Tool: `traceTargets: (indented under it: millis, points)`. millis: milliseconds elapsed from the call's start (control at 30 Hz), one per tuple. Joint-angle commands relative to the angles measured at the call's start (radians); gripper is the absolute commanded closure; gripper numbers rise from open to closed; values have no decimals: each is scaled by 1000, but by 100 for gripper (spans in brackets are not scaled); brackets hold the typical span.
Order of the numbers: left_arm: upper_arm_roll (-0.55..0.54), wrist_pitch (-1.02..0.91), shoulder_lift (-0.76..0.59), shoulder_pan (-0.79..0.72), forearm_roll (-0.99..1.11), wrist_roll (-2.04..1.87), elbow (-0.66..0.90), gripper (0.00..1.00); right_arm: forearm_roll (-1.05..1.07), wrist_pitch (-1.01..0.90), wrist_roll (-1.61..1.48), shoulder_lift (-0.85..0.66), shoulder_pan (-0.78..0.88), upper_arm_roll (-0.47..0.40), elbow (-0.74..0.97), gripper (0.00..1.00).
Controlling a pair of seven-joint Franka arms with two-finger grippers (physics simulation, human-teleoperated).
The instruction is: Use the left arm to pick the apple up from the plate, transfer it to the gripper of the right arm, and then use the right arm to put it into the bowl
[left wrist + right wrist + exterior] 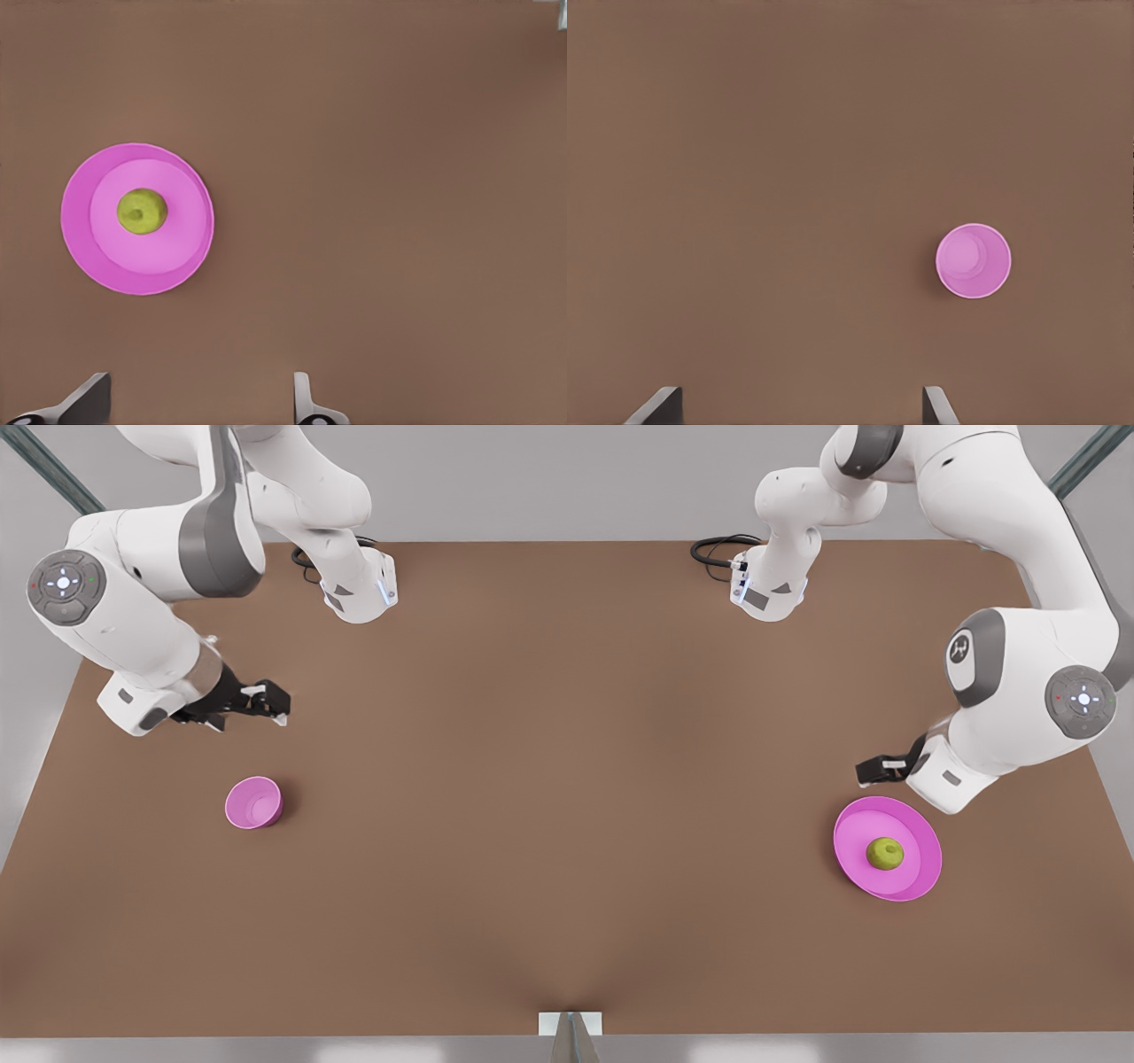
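Brown table [567,797], apple [884,854] on plate [921,877], left gripper [877,771] above it, fingers apart, right gripper [257,700] spread near bowl [253,802].

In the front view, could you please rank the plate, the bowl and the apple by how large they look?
1. plate, widest by far
2. bowl, about half as wide
3. apple, smallest, sitting on the plate
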Motion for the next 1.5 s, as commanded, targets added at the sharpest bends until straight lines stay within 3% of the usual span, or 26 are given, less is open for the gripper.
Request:
traceTargets:
  millis: [0,67,167,233,333,533,1067,1133,1200,1467]
  points:
    - [0,53,1,0,7,13,2,0,0,41,21,-1,22,1,1,0]
    - [1,87,33,23,3,47,4,0,0,41,24,0,23,1,1,0]
    - [1,325,156,192,-50,268,-55,0,0,41,27,-1,28,1,1,0]
    - [3,609,179,244,-50,344,-227,0,0,41,23,0,20,1,1,0]
    - [9,719,288,255,-50,352,-225,0,0,43,30,0,32,6,1,0]
    - [9,825,351,275,-51,357,-300,0,-1,50,29,0,26,4,1,0]
    - [7,836,411,259,-53,354,-339,0,-3,58,32,14,32,14,5,0]
    - [7,840,411,259,-54,354,-339,4,-6,58,32,14,34,15,5,0]
    - [7,853,414,259,-54,355,-339,16,-7,58,33,14,34,15,5,0]
    - [7,856,415,253,-54,355,-336,16,-3,58,35,14,34,18,5,0]
